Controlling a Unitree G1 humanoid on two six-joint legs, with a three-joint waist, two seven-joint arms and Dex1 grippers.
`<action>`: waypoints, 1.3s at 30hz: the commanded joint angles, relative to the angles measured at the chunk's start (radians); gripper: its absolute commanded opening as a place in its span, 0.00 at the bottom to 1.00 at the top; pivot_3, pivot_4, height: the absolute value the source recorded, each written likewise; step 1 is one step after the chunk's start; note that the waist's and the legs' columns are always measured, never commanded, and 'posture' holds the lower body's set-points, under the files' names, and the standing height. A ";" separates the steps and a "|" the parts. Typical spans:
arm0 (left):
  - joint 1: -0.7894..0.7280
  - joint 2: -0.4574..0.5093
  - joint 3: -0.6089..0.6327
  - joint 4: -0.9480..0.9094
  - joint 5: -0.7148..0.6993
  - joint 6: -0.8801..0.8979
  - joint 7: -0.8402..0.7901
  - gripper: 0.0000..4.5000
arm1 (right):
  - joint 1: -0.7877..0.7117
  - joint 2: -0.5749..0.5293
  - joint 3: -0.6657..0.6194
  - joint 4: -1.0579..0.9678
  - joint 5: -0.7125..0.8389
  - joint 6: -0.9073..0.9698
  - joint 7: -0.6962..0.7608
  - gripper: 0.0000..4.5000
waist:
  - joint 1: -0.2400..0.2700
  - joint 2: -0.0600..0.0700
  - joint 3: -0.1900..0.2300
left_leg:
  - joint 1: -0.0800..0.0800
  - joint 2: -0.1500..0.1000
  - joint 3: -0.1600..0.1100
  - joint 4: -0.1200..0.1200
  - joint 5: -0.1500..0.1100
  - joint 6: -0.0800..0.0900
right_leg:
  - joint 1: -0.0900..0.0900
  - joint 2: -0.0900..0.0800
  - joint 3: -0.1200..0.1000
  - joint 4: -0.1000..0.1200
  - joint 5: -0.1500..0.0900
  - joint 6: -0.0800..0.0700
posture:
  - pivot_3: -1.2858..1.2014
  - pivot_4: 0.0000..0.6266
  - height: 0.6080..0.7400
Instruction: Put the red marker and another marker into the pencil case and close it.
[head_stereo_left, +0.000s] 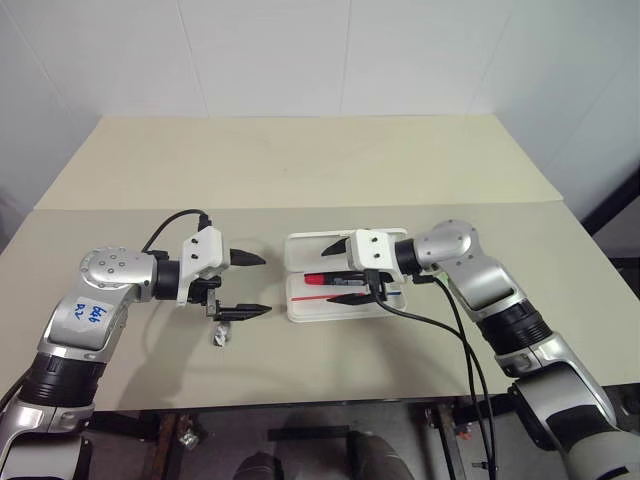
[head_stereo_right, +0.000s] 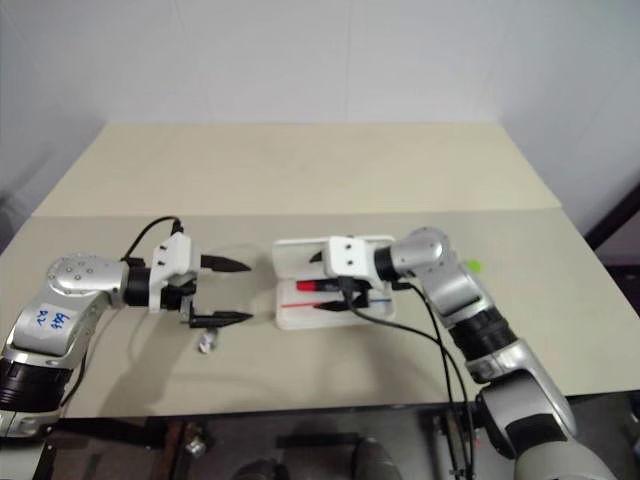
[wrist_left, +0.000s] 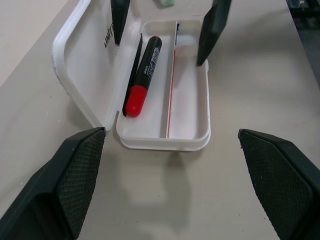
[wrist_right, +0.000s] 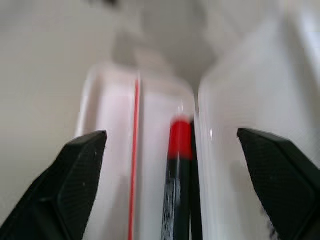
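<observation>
The white pencil case (head_stereo_left: 300, 312) lies open at the table's middle, its lid (wrist_left: 82, 55) tipped back on the far side. The red marker (wrist_left: 143, 75) rests loose in the tray beside the hinge, red cap towards my left gripper. My right gripper (head_stereo_left: 340, 272) hovers open just above the case, one finger over the lid and one over the tray's near side, holding nothing. To the left of the case my left gripper (head_stereo_left: 250, 285) is open and empty, pointing at it. The light green marker (head_stereo_right: 472, 266) lies on the table to the right of the case, partly behind my right arm.
A small silvery clip (head_stereo_left: 220, 335) lies on the table under my left gripper. A seam (head_stereo_left: 120, 209) crosses the table behind both arms, with a broad stretch of tabletop beyond it. Black cables (head_stereo_left: 450, 330) hang from my right wrist over the table's front edge.
</observation>
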 joint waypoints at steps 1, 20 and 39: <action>-0.025 -0.002 0.012 -0.014 -0.023 -0.017 -0.010 1.00 | 0.028 -0.049 -0.061 -0.163 0.115 0.171 0.050 0.99 | 0.002 0.000 0.000 | 0.000 0.000 0.000 0.000 0.000 0.000 | 0.000 0.000 0.000 0.000 0.000 0.000 | 0.52 0.24 1.00; -0.211 -0.082 -0.100 0.164 0.022 -0.116 -0.112 1.00 | 0.064 -0.362 -0.431 -0.435 0.428 1.383 -0.328 0.99 | 0.008 0.000 0.000 | 0.000 0.000 -0.002 0.000 0.000 0.000 | 0.000 0.000 -0.001 -0.004 -0.001 -0.003 | 0.52 0.24 1.00; -0.310 -0.165 -0.140 0.292 0.057 -0.213 -0.175 1.00 | 0.014 -0.088 -0.786 0.050 0.874 1.458 -1.546 0.99 | -0.001 0.000 0.000 | -0.002 0.000 -0.001 -0.002 0.000 0.000 | -0.001 0.000 0.001 -0.003 0.000 -0.001 | 0.52 0.24 1.00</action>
